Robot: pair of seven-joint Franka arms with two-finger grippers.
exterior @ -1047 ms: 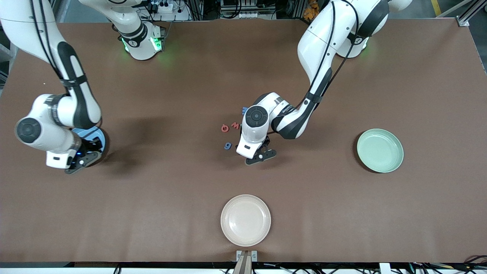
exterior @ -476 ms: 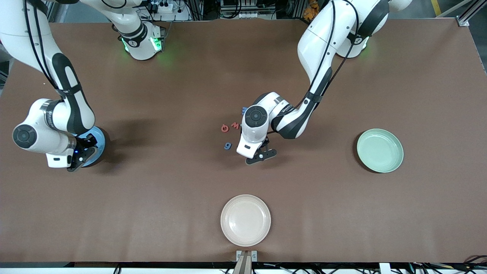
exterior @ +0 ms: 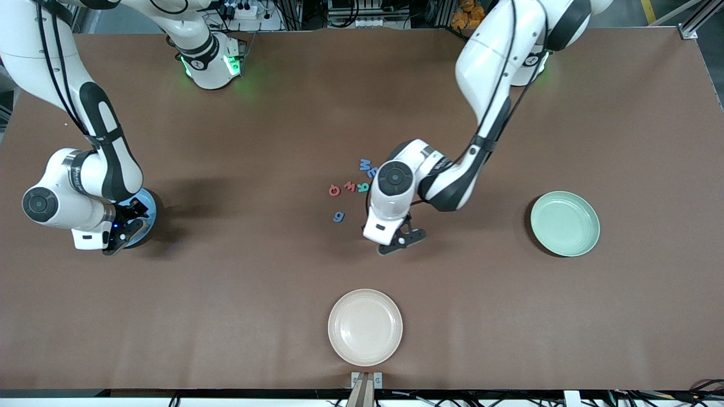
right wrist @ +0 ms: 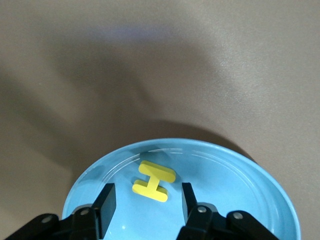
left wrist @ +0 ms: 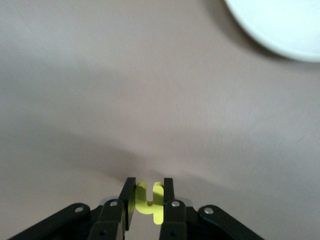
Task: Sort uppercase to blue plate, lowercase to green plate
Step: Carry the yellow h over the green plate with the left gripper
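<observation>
My left gripper [exterior: 403, 239] is shut on the yellow h [left wrist: 150, 201] and holds it over bare table, toward the green plate [exterior: 564, 223] from the letter cluster. My right gripper [exterior: 121, 228] is open over the blue plate [exterior: 146, 199]. In the right wrist view the yellow H [right wrist: 154, 181] lies flat in the blue plate [right wrist: 240, 185], between and below my open fingers [right wrist: 105, 202]. On the table lie the red Q [exterior: 334, 190], red w [exterior: 349, 186], teal R [exterior: 363, 187], blue g [exterior: 338, 216] and blue letters [exterior: 367, 166].
A cream plate [exterior: 365, 327] stands near the table's front edge, nearer the camera than the letters. A pale plate's edge [left wrist: 280, 25] shows in the left wrist view.
My left gripper has moved with the yellow h away from the cluster toward the green plate, uncovering the teal R and blue letters. My right gripper has shifted slightly over the blue plate.
</observation>
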